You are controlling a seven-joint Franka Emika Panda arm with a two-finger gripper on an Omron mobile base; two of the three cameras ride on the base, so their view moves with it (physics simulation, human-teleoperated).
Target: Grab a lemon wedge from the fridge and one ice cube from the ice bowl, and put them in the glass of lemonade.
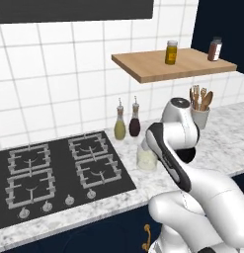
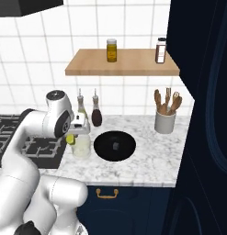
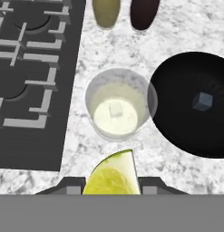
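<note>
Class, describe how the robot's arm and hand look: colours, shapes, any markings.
The arm is glossy white with rounded, bulbous links and dark grey to black joint bands. One joint has a grey round cap on top. The hand is a small white block with dark fingertips. No cables or markings show.

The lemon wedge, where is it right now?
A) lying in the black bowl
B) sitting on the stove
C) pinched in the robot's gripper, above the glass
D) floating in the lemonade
C: in the hand view the lemon wedge sits between the gripper tips, with the glass of lemonade just beyond it; the ice bowl holds only a little cube.
</note>
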